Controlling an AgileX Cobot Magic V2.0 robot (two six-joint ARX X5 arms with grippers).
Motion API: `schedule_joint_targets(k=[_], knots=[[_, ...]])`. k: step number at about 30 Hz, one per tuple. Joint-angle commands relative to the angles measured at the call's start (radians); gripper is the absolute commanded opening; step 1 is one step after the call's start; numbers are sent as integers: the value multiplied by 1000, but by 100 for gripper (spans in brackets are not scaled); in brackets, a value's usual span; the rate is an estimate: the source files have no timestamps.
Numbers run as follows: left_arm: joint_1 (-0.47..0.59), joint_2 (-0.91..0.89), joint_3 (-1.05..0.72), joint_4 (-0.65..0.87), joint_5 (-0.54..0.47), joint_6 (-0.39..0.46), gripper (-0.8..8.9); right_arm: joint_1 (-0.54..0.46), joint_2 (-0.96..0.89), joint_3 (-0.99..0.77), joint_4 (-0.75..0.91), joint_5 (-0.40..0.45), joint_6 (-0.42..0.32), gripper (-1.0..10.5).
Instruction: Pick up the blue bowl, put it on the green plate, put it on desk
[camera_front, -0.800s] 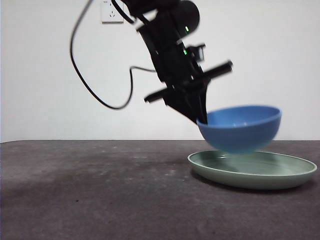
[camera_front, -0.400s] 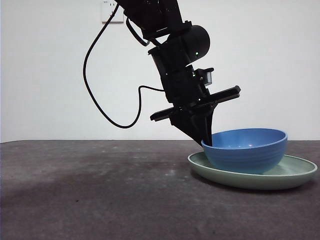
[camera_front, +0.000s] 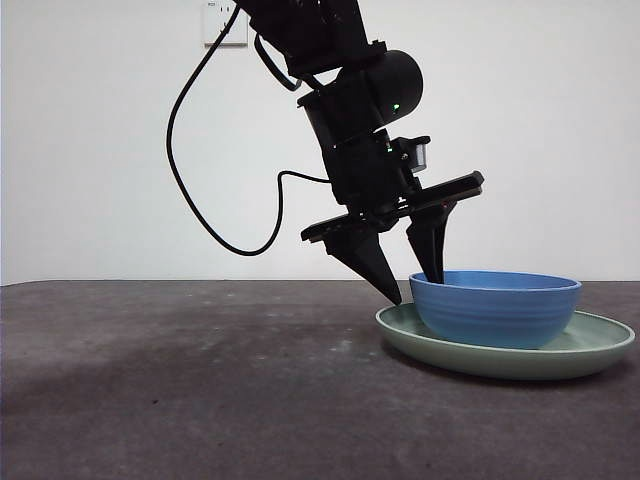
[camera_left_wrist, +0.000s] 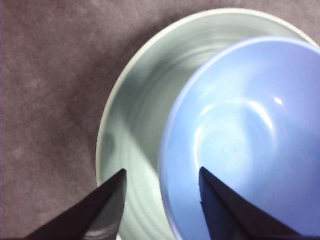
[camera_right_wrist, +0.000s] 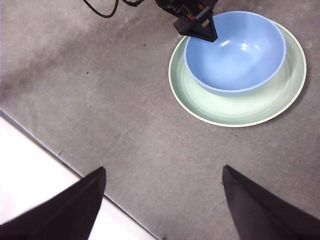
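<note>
The blue bowl (camera_front: 496, 308) sits upright in the green plate (camera_front: 590, 345) on the desk (camera_front: 200, 380). My left gripper (camera_front: 417, 291) is open and straddles the bowl's near-left rim, one jaw outside over the plate and one inside the bowl. In the left wrist view the gripper (camera_left_wrist: 162, 170) stands open over the bowl (camera_left_wrist: 250, 140) and plate (camera_left_wrist: 135, 100). My right gripper (camera_right_wrist: 164, 168) is open and empty, high above the desk (camera_right_wrist: 100, 75), away from the bowl (camera_right_wrist: 235, 50) and plate (camera_right_wrist: 240, 107).
A black cable (camera_front: 185, 170) hangs from the left arm in front of the white wall, below a wall socket (camera_front: 224, 25). The desk's edge (camera_right_wrist: 50, 150) runs below the right gripper, with white floor beyond it.
The left gripper lowered the blue bowl onto the green plate, then opened its jaws and let go. The bowl now rests level on the plate.
</note>
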Motion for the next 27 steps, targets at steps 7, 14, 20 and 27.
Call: schedule_joint_targets(k=[7,14,20,27], knots=[[-7,-61,40,-17,1,18,258,3,4,19,7,7,10,373],[12,-253,40,-23,1,40,258,3,4,19,6,26,10,373],[51,-432,39,-47,1,56,258,3,4,19,7,26,10,373],[112,-603,-8,-150,1,112,258,3,4,19,9,26,10,373]])
